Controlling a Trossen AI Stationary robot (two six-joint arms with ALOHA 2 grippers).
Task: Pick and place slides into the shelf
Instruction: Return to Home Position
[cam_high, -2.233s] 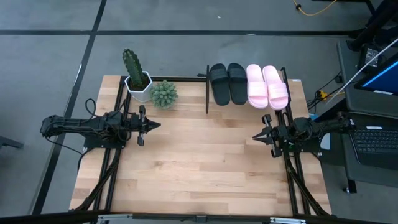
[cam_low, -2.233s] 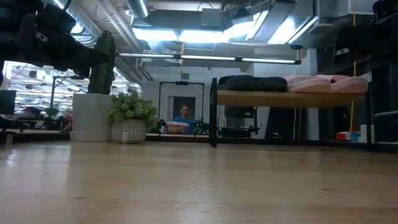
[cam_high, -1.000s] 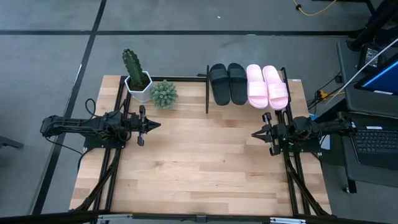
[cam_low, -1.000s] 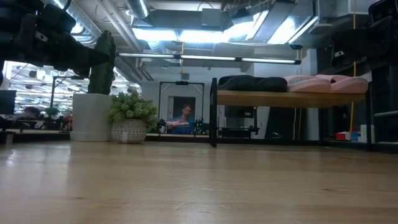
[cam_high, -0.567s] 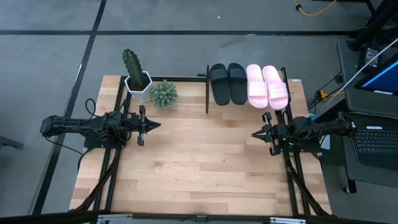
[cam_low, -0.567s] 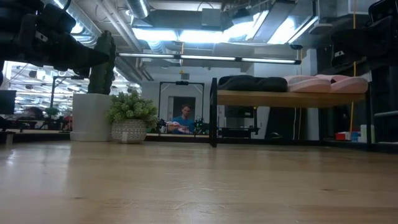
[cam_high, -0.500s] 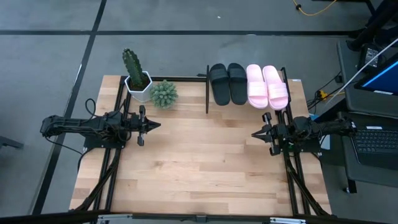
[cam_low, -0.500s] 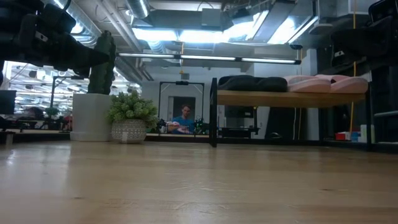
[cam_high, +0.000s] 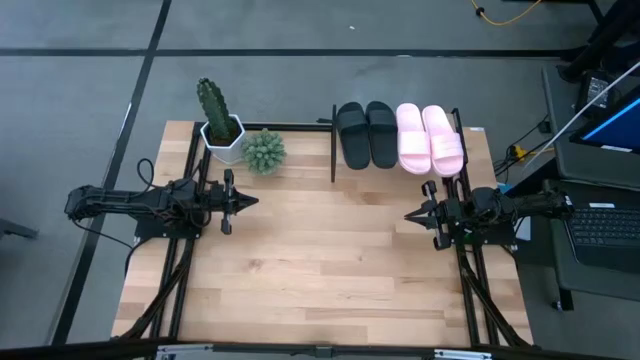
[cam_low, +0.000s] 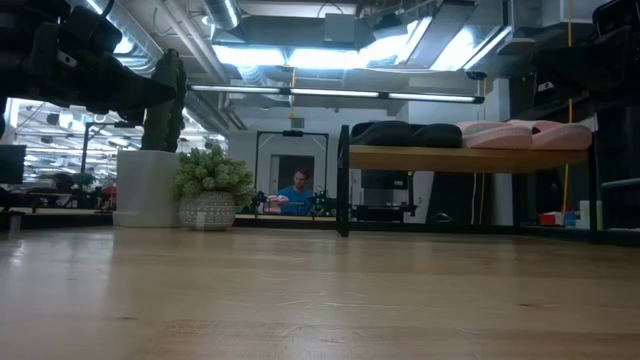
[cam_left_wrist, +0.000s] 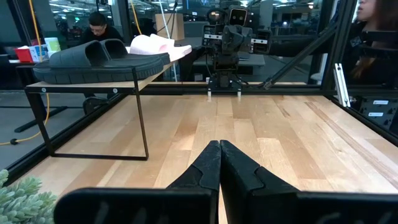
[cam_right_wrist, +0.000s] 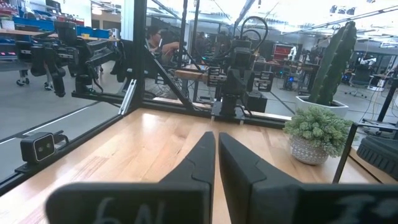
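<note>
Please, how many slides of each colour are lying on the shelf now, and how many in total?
Black slides: 2
Pale pink slides: 2
Total: 4, all on the shelf

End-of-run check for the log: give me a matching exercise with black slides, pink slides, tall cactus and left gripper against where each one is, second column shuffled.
1. black slides
2. pink slides
3. tall cactus
4. left gripper

A. on the shelf, at the end nearer the right gripper
B. in a white pot at the table's back left corner
C. on the shelf, at the end nearer the cactus
D. at the table's left side, shut, holding nothing

Pairs: 1-C, 2-A, 3-B, 4-D
</note>
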